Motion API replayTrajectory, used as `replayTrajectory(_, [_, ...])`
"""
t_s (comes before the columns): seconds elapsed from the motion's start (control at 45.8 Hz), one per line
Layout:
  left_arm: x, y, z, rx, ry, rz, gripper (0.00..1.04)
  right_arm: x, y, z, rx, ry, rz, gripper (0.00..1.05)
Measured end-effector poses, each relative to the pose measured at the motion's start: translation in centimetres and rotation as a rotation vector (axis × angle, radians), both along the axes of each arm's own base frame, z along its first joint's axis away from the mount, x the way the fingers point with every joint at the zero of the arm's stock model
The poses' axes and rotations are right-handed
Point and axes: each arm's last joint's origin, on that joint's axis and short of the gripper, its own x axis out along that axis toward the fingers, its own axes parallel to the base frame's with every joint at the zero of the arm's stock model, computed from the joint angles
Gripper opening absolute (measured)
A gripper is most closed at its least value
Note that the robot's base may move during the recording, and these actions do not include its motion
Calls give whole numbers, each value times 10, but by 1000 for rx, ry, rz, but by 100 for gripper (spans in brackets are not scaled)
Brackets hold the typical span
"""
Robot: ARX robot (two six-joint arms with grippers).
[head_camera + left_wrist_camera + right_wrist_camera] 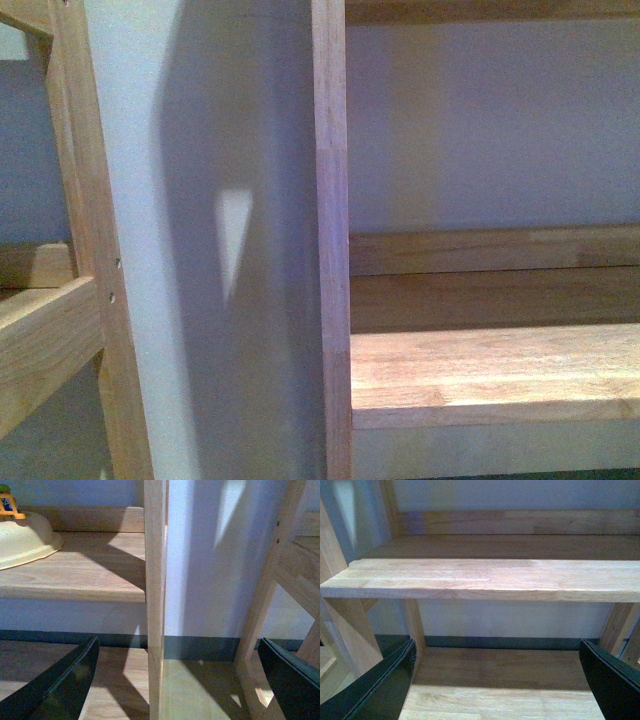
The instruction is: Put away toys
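Observation:
My left gripper [179, 680] is open and empty, with its dark fingers [65, 685] wide apart on either side of a wooden shelf upright [155, 580]. My right gripper [497, 680] is open and empty, facing a bare wooden shelf board [485, 577] with a lower board [500, 680] under it. A pale cream rounded thing [22, 540] with an orange and green bit on top lies on the shelf board at the edge of the left wrist view. Only part of it shows, and I cannot tell whether it is the plush toy. No gripper shows in the front view.
The front view shows a wooden shelf unit close up: an upright [332, 250], a light shelf board [490, 375] to its right and a pale wall [220, 200] behind. A second wooden frame [85, 230] stands at the left. A dark skirting strip [200, 647] runs along the floor.

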Motion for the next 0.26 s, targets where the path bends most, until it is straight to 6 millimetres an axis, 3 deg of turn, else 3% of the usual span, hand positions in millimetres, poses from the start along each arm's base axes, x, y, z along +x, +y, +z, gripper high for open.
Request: replayTrajectory(0.262, [0,0,0,0,0,0,99,0,0,0,0,0,0,98])
